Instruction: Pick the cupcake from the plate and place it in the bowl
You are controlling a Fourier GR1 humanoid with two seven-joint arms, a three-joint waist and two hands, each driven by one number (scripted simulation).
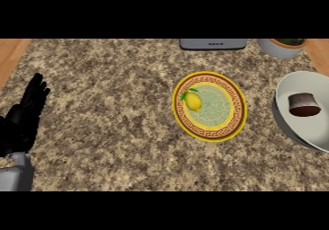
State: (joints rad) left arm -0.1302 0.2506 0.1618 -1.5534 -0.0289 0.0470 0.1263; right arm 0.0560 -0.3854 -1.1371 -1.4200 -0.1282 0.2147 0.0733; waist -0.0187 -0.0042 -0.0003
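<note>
A brown cupcake (304, 104) lies inside the white bowl (323, 130) at the right edge of the counter. The yellow patterned plate (220, 128) sits mid-counter and holds only a lemon (193, 100) on its left part. My left hand (22, 119) rests open at the left edge, fingers straight and pointing up, far from the plate. My right hand shows nowhere in this view.
A grey appliance (213, 43) stands at the counter's back edge, and a white pot (282, 46) with a plant stands at the back right. Wooden surfaces border the speckled counter on the left and right.
</note>
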